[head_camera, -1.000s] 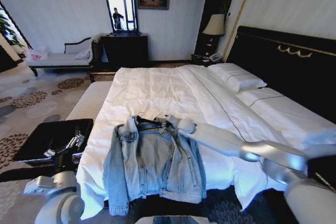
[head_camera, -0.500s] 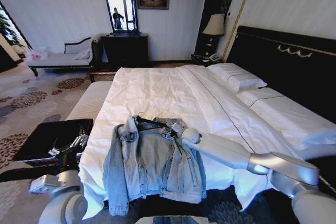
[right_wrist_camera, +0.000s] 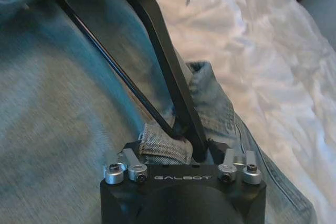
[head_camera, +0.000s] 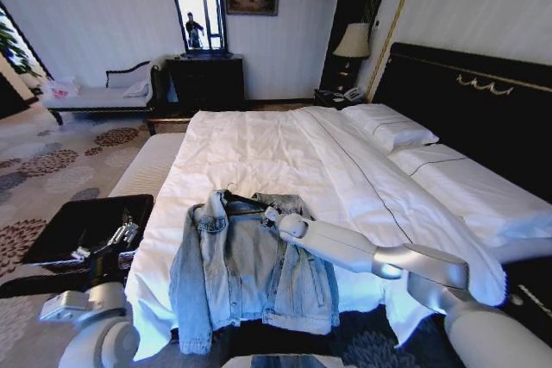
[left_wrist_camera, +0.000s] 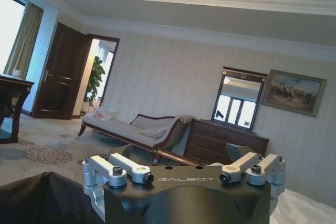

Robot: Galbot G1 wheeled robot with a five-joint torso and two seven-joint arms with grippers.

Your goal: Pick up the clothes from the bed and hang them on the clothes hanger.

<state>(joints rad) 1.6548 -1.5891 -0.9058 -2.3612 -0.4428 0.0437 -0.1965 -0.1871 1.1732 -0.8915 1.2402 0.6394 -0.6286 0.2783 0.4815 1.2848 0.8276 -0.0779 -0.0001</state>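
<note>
Denim jacket (head_camera: 250, 269) lies spread on the near edge of the bed (head_camera: 259, 148), collar toward the far side, its hem hanging over the mattress edge. A black clothes hanger (head_camera: 244, 204) rests at the collar, its wire hook pointing away toward the white sheets. The right gripper (head_camera: 269, 213) reaches in from the near right, over the jacket's right shoulder, and sits at the hanger's right end. In the right wrist view the hanger's arm (right_wrist_camera: 168, 72) and a fold of denim (right_wrist_camera: 163, 148) both run down into the gripper (right_wrist_camera: 181, 153), closing on the hanger where shoulder bar and lower bar meet. The left gripper (head_camera: 121, 234) is parked at the near left, beside the bed and above a black table (head_camera: 60, 226); its fingers are wide open.
</note>
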